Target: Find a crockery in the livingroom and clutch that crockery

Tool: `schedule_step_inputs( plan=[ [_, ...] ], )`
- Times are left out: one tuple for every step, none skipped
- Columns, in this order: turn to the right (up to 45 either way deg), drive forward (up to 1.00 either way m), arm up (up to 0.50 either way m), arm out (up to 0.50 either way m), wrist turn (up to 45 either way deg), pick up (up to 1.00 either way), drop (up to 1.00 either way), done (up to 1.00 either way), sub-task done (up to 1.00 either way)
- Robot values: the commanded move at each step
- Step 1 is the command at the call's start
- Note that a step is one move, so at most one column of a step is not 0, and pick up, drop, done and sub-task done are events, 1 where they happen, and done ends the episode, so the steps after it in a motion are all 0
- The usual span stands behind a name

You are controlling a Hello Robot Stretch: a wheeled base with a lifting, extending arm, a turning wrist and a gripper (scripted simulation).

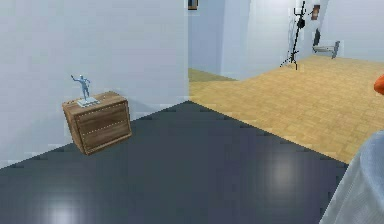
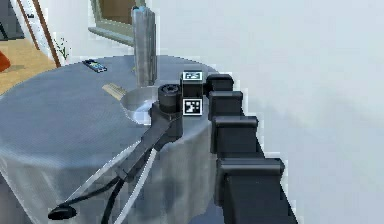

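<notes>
Nearest in the arm side view is the arm [image 2: 240, 160], a dark bar that reaches out over a round table [image 2: 60, 115] with a grey-blue cloth. From its far end the gripper [image 2: 95, 205] sends two thin fingers [image 2: 130, 165] down toward the picture's lower left, across the near side of the table. How wide the fingers stand I cannot tell. Their ends lie at the picture's bottom edge, so I also cannot tell if they hold something.

Just beside the gripper's dark body a pale flat thing [image 2: 122, 93] lies on the tabletop, partly hidden. I judge it is the crockery to take, maybe a plate or a low bowl, but its shape is not sure. Behind it a tall grey vessel [image 2: 145, 40] stands upright, and farther left lies a small dark object [image 2: 95, 66]. A window [image 2: 110, 15] is in the wall beyond.

The step in hand seems to be bringing the fingers to the pale thing. To do it well, the finger ends, not the body, must come to the rim, so the wrist should turn first. The approach should be low and slow, well away from the tall vessel, which could tip easily.

In the forward view a dark floor [image 1: 200, 170] leads to a wooden chest [image 1: 97, 122] with a statuette [image 1: 82, 88] on top. A coat stand [image 1: 295, 35] stands far off on the light wood floor
</notes>
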Motion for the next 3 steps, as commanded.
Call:
schedule_step_inputs(
  plan=[
    [0.0, 0.0, 0.0, 0.0, 45.0, 0.0, 0.0, 0.0, 0.0],
    [0.0, 0.0, 0.0, 0.0, 45.0, 0.0, 0.0, 0.0, 0.0],
    [0.0, 0.0, 0.0, 0.0, 21.0, 0.0, 0.0, 0.0, 0.0]
  ],
)
